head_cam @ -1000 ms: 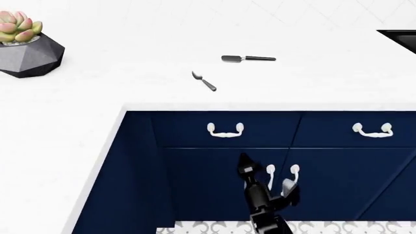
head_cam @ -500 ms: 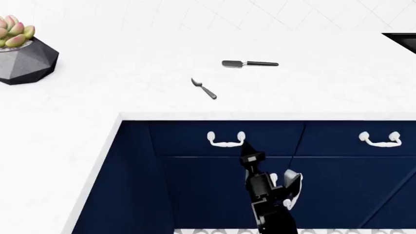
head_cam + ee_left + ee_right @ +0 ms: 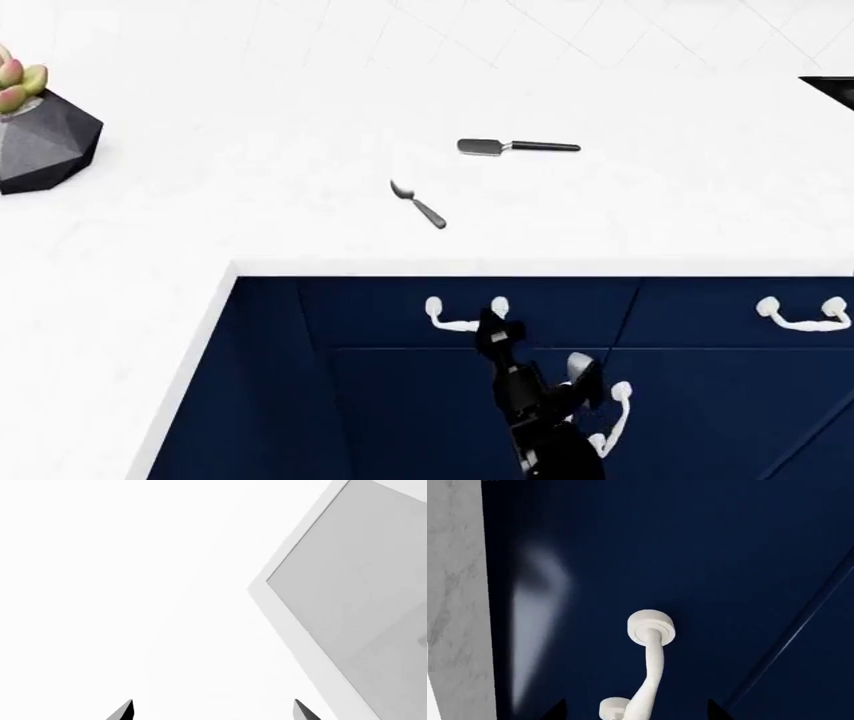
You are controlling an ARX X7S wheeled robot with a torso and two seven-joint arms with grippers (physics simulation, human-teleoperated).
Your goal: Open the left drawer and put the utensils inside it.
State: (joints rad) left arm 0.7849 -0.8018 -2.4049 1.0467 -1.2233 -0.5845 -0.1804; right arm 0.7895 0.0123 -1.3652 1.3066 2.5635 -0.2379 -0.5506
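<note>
White marble makes up the surface (image 3: pixel 267 120), and at its far left a succulent in a dark faceted pot (image 3: pixel 40 135) is seen, well apart from everything the task concerns. Further right, the spoon (image 3: pixel 419 205) lies flat near the front edge, with the spatula (image 3: pixel 518 147) beyond it and slightly to the right; both are untouched and apart from each other. Below the edge, the left drawer (image 3: pixel 387 312) is shut, its white curved handle (image 3: pixel 465 312) mounted on the navy front. The right gripper (image 3: pixel 491 332) is held at the right end of that handle. In the right wrist view the handle (image 3: pixel 650 670) stands between the two dark fingers (image 3: pixel 555 711), which are spread wide with nothing clamped.

The left gripper (image 3: pixel 212 712) is shown only in its own wrist view, its fingers parted and empty over white ground.

Several risks are judged likely. If the fingers are closed off-centre near the mounting post, the smooth curved bar could be lost during the pull. The pull could be angled badly and the drawer jammed. The neighbouring drawer's handle (image 3: pixel 803 312) farther right could be mistaken for the target. A drawer opened too little would leave scant room for the utensils.
</note>
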